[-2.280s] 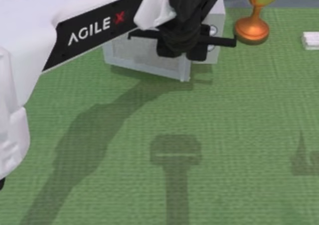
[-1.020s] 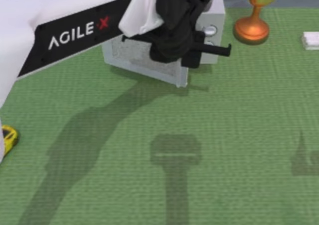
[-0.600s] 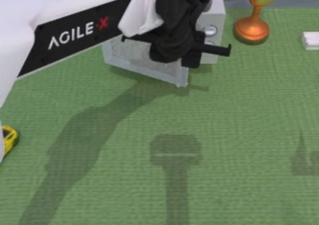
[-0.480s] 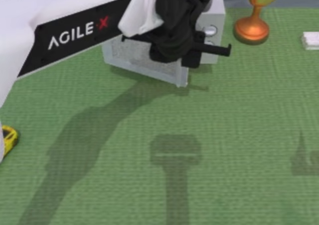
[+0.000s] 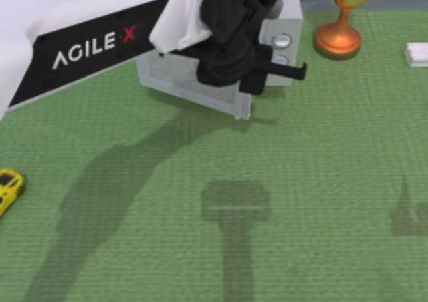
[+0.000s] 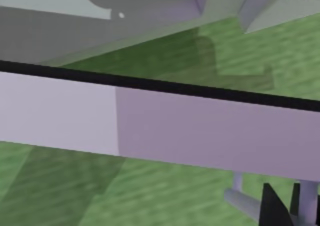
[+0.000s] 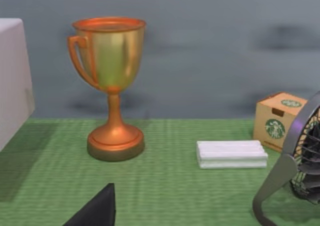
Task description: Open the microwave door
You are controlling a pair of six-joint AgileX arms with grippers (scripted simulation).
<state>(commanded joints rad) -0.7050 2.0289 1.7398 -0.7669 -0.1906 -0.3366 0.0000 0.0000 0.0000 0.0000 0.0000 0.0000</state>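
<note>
The left gripper (image 5: 251, 75) is probably clasping the light grey mesh-windowed microwave door (image 5: 194, 81) by its handle; it should be pulling along the hinge's arc.

You see left gripper (image 5: 251, 81) shifted left | microwave door (image 5: 200, 91) swung further from microwave (image 5: 284, 21) | yellow toy car (image 5: 8, 188) uncovered near left edge

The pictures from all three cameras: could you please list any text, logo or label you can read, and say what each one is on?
"AGILE X": white letters with a red X, on the black panel of the left arm, top view.
Round green logo on the small cardboard box, right wrist view: its lettering is too small to read.
Left wrist view: no text.
</note>
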